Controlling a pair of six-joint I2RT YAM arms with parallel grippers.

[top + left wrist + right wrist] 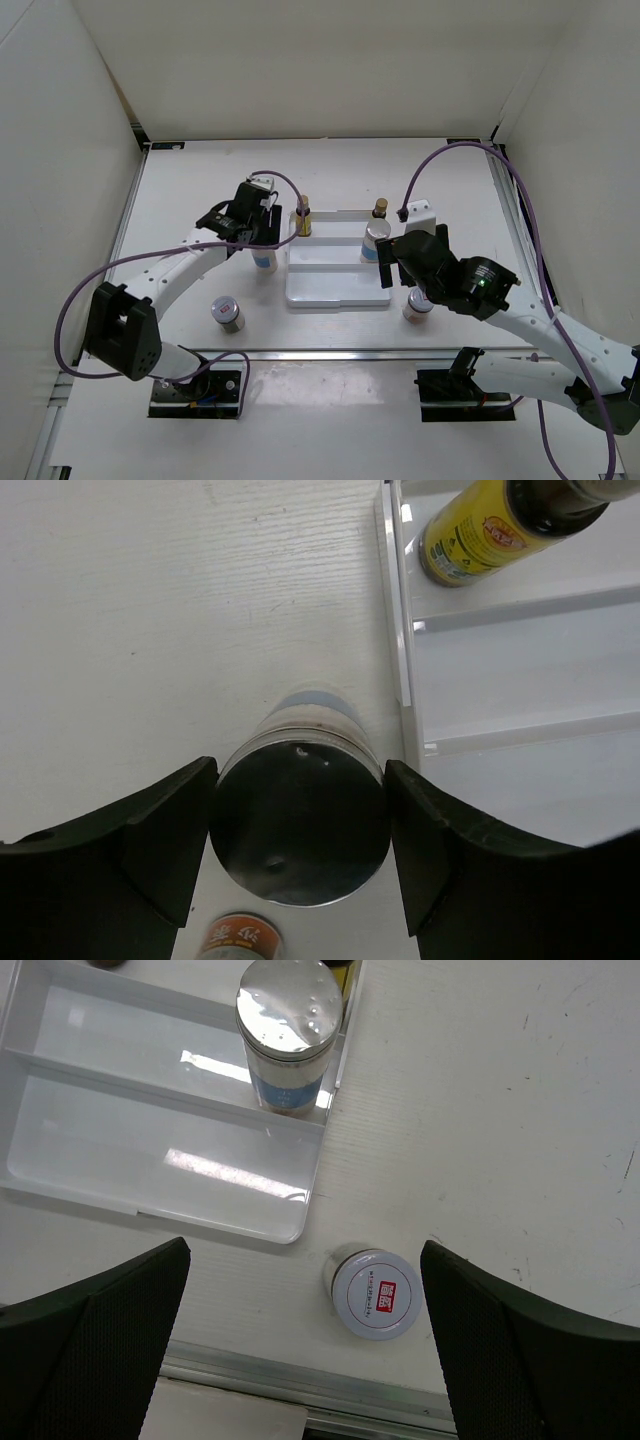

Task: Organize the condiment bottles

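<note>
The desk point(200, 180) carries a white ridged tray point(335, 290) at its centre.

The left gripper point(300, 780) hangs over the desk just beside the tray's left edge. Its jaws stand at medium width, one on each side of the first silver-lidded cylinder point(300, 830). This cylinder stands upright on the desk, outside the tray. The fingers point(160, 830) lie close against the lid, but it cannot be told whether they press it.

The right gripper point(305, 1260) hangs near the tray's near right corner, jaws wide and holding nothing. The first squat jar point(375, 1293) stands on the desk below it, untouched.

The second silver-lidded cylinder point(288, 1020) stands upright in the tray at its right edge. The first dark bottle point(303, 215) stands in the tray's far left corner. The second dark bottle point(380, 208) stands at the far right corner. The second squat jar point(228, 313) stands on the desk, left of the tray's near left corner, well apart from it.
</note>
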